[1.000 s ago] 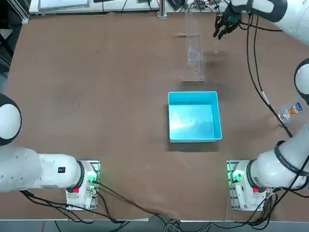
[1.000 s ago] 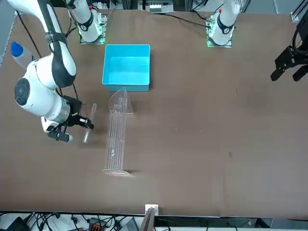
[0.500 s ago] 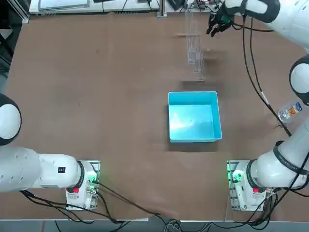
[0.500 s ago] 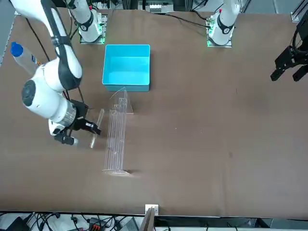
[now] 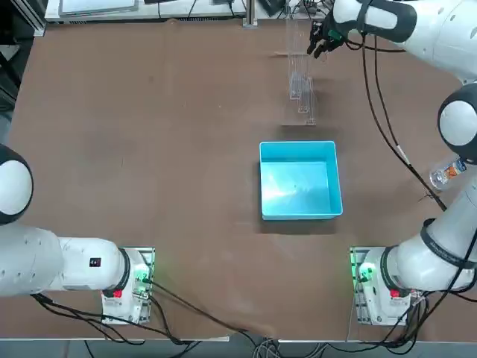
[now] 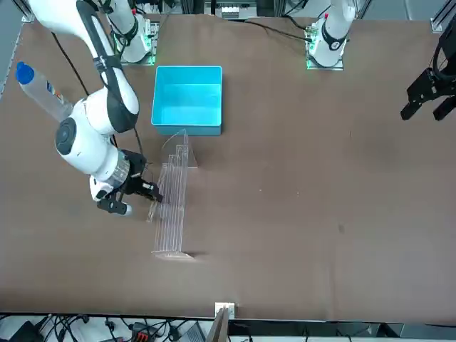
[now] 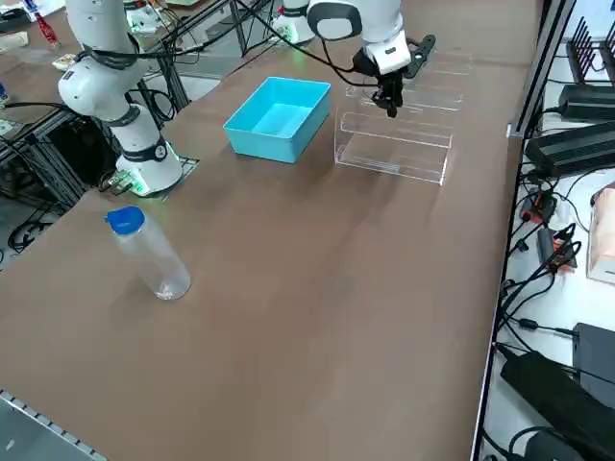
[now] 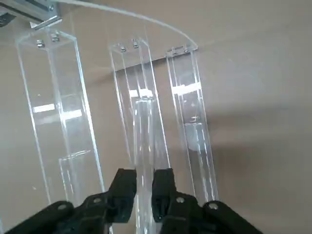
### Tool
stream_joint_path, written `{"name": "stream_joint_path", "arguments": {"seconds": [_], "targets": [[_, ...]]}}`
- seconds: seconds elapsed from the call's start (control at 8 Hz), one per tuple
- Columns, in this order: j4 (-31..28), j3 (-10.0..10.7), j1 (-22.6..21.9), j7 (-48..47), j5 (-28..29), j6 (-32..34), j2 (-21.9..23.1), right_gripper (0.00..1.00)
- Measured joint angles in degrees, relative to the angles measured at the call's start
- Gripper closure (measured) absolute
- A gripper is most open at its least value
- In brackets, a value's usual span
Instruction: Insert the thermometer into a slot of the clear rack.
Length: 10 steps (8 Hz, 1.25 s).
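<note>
Now the thermometer (image 8: 145, 161) sits between the right gripper (image 8: 144, 195)'s fingers, closed on it, with its far end overlapping the rack (image 8: 187, 122) in the wrist view. Beside the rack is the blue bin (image 5: 300, 180); well apart from it lies the bottle (image 7: 150, 254).

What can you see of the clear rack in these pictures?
The rack looks like see-through acrylic: a long, narrow frame with several tall, open-sided slots and small metal screws at one end. It lies on the brown table, beyond the blue bin from the robot. The right gripper is right at it, holding a clear tube against the slots.
</note>
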<state>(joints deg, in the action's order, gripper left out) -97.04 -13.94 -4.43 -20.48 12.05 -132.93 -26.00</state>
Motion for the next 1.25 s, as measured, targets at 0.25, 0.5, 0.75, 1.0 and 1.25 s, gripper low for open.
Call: {"name": "stream_joint_path", "arguments": {"seconds": [0.25,0.5,0.75,1.0,1.25], "targets": [[-0.04,0.0,-0.35,0.0,-2.31,-0.27,-0.59,0.78],[-0.12,0.01,-0.53,0.0,-4.0,-0.98,-1.65,0.78],[-0.14,0.01,-1.15,0.0,-4.1,-1.97,-2.52,0.78],[-0.17,0.01,-1.4,-0.04,-4.12,-2.7,-2.88,0.78],[-0.44,0.02,-1.54,-0.05,-4.14,-2.79,-3.05,0.78]]}}
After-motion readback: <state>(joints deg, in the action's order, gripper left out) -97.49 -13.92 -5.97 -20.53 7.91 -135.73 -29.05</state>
